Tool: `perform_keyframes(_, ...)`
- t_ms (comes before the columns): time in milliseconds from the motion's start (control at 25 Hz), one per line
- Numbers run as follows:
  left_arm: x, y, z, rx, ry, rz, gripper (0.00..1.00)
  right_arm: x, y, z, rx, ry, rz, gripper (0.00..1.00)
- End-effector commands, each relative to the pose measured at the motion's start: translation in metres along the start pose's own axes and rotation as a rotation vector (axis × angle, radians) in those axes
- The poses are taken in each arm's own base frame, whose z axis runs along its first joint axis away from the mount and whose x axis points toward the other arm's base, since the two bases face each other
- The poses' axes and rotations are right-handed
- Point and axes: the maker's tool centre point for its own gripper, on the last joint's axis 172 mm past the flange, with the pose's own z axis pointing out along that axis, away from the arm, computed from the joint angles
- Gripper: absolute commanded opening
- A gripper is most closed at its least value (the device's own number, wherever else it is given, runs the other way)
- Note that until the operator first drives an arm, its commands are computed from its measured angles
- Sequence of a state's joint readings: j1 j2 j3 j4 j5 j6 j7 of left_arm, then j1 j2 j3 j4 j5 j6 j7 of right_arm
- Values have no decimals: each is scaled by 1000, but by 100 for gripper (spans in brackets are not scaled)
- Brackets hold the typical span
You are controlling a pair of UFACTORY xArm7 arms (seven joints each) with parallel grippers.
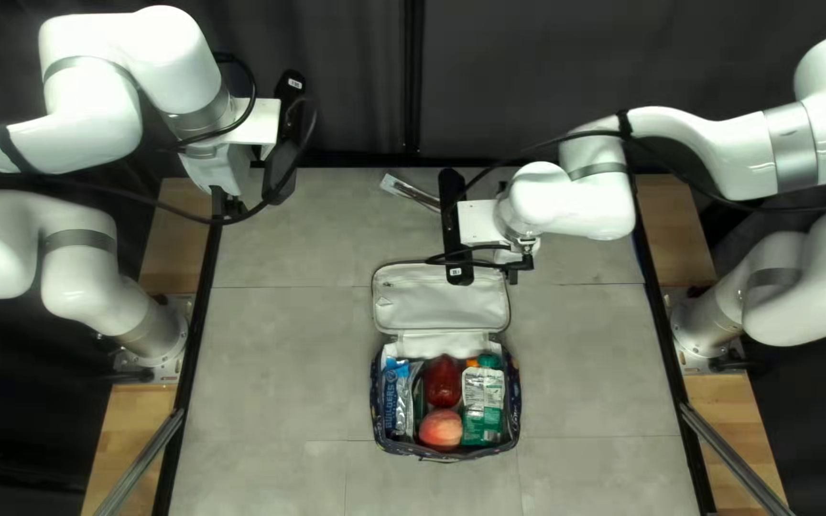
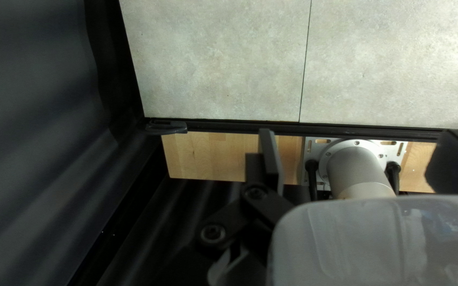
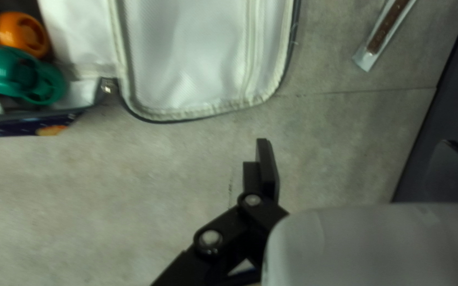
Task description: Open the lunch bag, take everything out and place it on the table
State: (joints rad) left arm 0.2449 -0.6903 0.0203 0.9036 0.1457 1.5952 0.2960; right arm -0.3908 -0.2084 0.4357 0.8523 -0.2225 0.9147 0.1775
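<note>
Right gripper [image 3: 358, 159], fingers spread and empty, is pictured just beyond the laid-open lid of the lunch bag [image 1: 442, 304], lower centre of the top left view. Opening is judged done. Unloading comes next, and a descent onto the apple [image 1: 440, 428], pouch [image 1: 482, 405] or bar [image 1: 396, 398] is called for. Left gripper [image 2: 360, 155] is held spread at upper left.

The lunch bag [image 1: 456, 451] stands open on the bench [image 1: 277, 358], at the lower middle of the top left view. Its outside is dark and patterned. Its lid [image 1: 442, 304], lined in white, is folded flat toward the frame's top. Four things are packed side by side inside: a blue and silver wrapped bar [image 1: 395, 394] along the left wall, a glossy red item [image 1: 444, 381] in the middle, a round red-and-yellow fruit [image 1: 440, 428] below it, and a white pouch [image 1: 483, 401] with a green cap [image 1: 488, 360] on the right. An orange cap [image 1: 470, 363] shows just beside the green one.
</note>
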Motion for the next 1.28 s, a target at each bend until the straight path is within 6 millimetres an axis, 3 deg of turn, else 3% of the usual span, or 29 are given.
perform_keyframes(40, 0, 0, 0, 0, 0, 0, 100, 6, -66, -19, 45, 37, -4, 100)
perform_keyframes(120, 0, 0, 0, 0, 0, 0, 100, 8, -91, -16, 68, 2, -4, 100)
perform_keyframes(240, 0, 0, 0, 0, 0, 0, 100, 11, -105, -6, 85, -63, 2, 100)
perform_keyframes(320, 0, 0, 0, 0, 0, 0, 100, 12, -105, 3, 108, -108, 4, 100)
perform_keyframes(600, 0, 0, 0, 0, 0, 0, 100, 12, -105, 3, 108, -108, 4, 100)
perform_keyframes(800, 0, 0, 0, 0, 0, 0, 100, -4, -92, 60, 173, -131, -30, 100)
perform_keyframes(1000, 0, 0, 0, 0, 0, 0, 100, -15, -95, 86, 226, -147, -36, 100)
perform_keyframes(1120, 0, 0, 0, 0, 0, 0, 100, -23, -100, 92, 250, -151, -38, 100)
perform_keyframes(1280, 0, 0, 0, 0, 0, 0, 100, -30, -109, 85, 268, -162, -44, 100)
